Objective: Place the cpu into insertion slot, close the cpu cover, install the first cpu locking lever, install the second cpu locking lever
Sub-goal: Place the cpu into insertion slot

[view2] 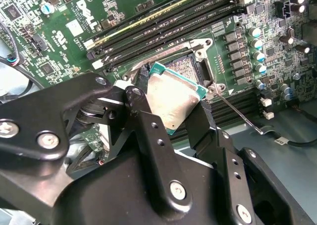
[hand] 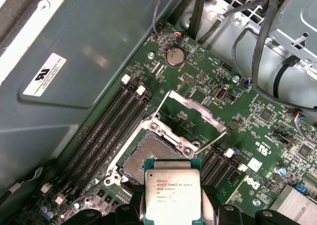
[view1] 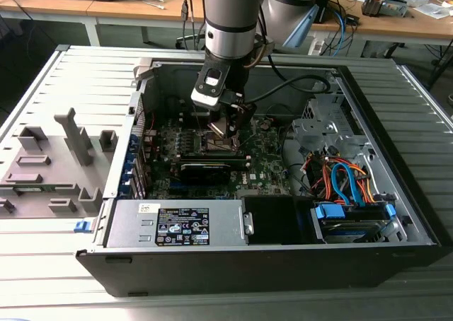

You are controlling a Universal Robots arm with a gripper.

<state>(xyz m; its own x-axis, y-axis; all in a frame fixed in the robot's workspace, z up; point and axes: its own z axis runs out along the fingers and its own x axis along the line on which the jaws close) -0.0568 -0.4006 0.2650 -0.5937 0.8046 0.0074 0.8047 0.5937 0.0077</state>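
My gripper (view2: 173,112) is shut on the cpu (view2: 174,102), a flat square chip with a dull silver top and a green edge, pinched by its sides between two black fingers (view2: 142,108). In the first wrist view the cpu (hand: 172,195) hangs just short of the insertion slot (hand: 150,154), whose dark pin field lies bare. The cpu cover (hand: 178,138), a silvery frame, stands swung up on the slot's far side. A thin locking lever (view2: 238,114) sticks out beside the slot (view2: 187,68). In the exterior view the gripper (view1: 221,126) hovers low over the motherboard (view1: 265,162).
Long black memory slots (hand: 106,131) flank the socket. A memory module stands close in front of it. The case holds a grey power supply (view1: 177,225), a cable bundle (view1: 347,179) and a drive cage (view1: 322,126). A grey fixture (view1: 49,165) sits outside.
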